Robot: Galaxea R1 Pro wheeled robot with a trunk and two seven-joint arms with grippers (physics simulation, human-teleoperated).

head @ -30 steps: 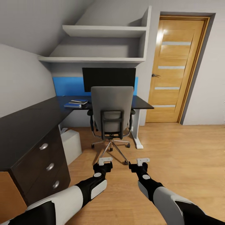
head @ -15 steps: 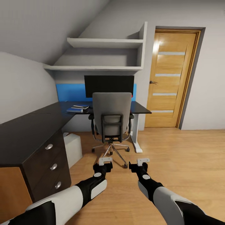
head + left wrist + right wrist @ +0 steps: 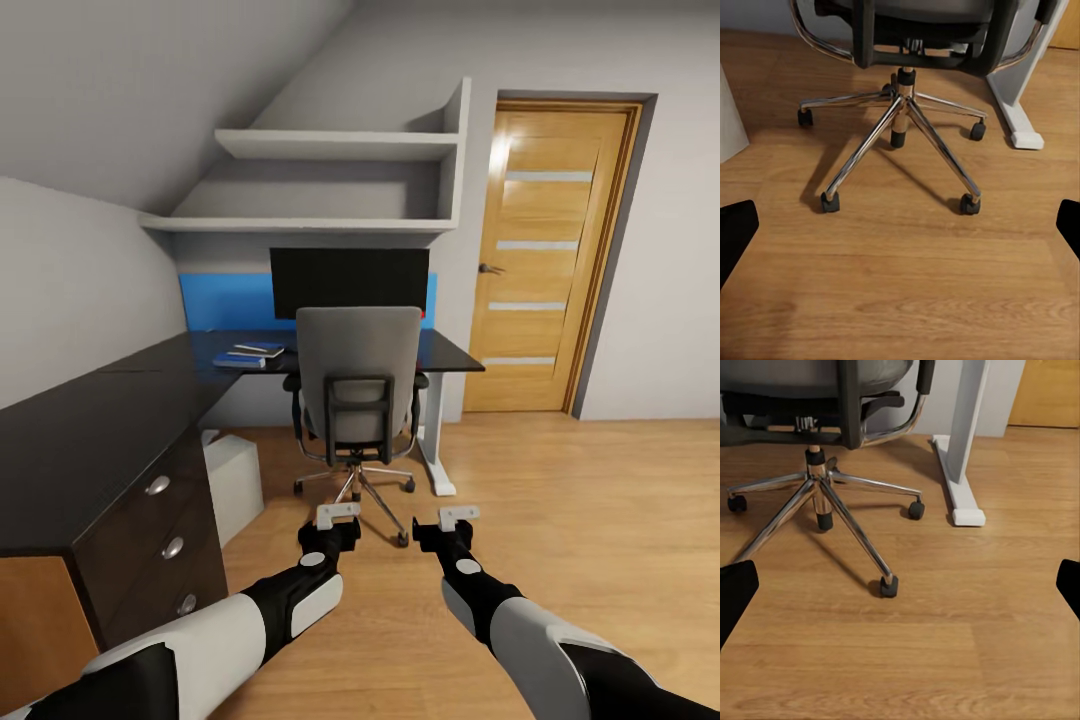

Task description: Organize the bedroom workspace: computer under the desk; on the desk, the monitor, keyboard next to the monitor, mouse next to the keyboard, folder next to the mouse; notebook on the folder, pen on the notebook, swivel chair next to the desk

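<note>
The grey swivel chair (image 3: pixel 358 385) stands pushed in at the black desk (image 3: pixel 90 420), its back towards me. Behind it the monitor (image 3: pixel 350 282) stands on the desk top. Left of the chair, the blue folder (image 3: pixel 238 361) lies on the desk with the dark notebook (image 3: pixel 258 350) on it; the pen is too small to make out. Under the desk stands the white computer (image 3: pixel 233 478). Keyboard and mouse are hidden. My left gripper (image 3: pixel 338 515) and right gripper (image 3: pixel 458 516) hang open and empty above the floor, short of the chair's chrome base (image 3: pixel 900 112).
A wooden door (image 3: pixel 545 260) is at the back right, with open plank floor (image 3: pixel 580 500) before it. The white desk leg (image 3: pixel 964 457) stands right of the chair. The drawer unit (image 3: pixel 160 545) is close on my left. White shelves (image 3: pixel 330 185) hang above the monitor.
The whole picture has shifted, so the camera moved: chair, desk and door now look a little smaller and farther off. Both arms keep the same pose, grippers still open.
</note>
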